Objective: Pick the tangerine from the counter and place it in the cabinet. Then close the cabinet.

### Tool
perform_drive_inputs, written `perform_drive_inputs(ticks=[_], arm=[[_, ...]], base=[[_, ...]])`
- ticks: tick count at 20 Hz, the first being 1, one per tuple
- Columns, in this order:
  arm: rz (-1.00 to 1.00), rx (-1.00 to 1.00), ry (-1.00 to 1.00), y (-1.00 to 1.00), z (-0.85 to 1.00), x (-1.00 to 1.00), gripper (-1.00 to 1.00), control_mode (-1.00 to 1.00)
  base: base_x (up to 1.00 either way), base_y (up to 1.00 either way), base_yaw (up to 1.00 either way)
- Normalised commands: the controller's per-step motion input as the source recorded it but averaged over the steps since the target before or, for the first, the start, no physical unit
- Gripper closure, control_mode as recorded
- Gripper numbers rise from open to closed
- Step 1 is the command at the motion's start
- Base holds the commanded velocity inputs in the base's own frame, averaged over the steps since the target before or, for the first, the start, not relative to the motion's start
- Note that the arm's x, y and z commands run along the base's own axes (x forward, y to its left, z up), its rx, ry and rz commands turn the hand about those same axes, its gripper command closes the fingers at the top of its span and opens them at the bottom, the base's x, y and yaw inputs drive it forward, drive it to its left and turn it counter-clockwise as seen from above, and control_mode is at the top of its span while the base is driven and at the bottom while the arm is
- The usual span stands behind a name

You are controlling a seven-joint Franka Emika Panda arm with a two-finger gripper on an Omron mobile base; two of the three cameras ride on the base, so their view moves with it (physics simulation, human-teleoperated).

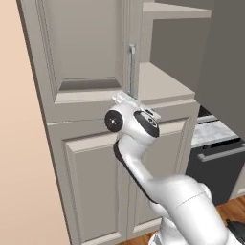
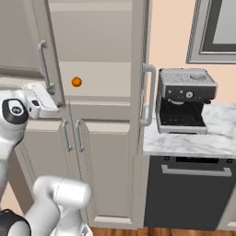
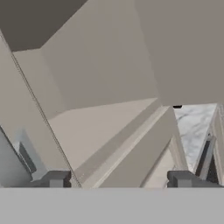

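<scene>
The tangerine (image 2: 76, 81) rests on the lower shelf (image 2: 106, 76) of the cabinet's upper compartment, toward its left side. The cabinet's left door (image 1: 81, 48) is swung partway shut, and its grey bar handle (image 2: 44, 62) hangs just above my hand. My gripper (image 2: 54, 102) sits at that door's bottom corner, left of and slightly below the tangerine. In the hand view the gripper (image 3: 120, 179) is open, fingertips (image 3: 57, 178) wide apart and holding nothing, looking into the beige shelf. The right door (image 2: 140, 69) stands open, edge-on. The marbled counter (image 2: 184, 138) lies to the right.
A silver coffee machine (image 2: 184, 101) stands on the counter beside the open right door's handle (image 2: 150, 94). Below the counter is a dark appliance front (image 2: 193, 189). The lower double doors (image 2: 92, 156) are closed under my hand. A wall flanks the unit's left side (image 1: 19, 158).
</scene>
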Motion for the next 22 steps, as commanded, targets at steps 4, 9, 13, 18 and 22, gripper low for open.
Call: perform_drive_inputs(ticks=[4, 9, 13, 18, 22], arm=[[0.2, 0.11, 0.0, -0.5, 0.0, 1.0, -1.0, -1.0], [0.2, 0.1, 0.0, -0.45, 0.0, 1.0, -1.0, -1.0], [0.15, 0.07, 0.0, -0.35, 0.0, 1.0, -1.0, -1.0], [0.09, 0.06, 0.02, -0.21, 0.0, 0.64, -1.0, -1.0], [0.0, 0.03, 0.05, -0.01, -0.11, -0.9, -1.0, -1.0]], base=[[0.0, 0.0, 0.0], [0.0, 0.0, 0.0], [0.0, 0.0, 0.0], [0.0, 0.0, 0.0], [0.0, 0.0, 0.0]])
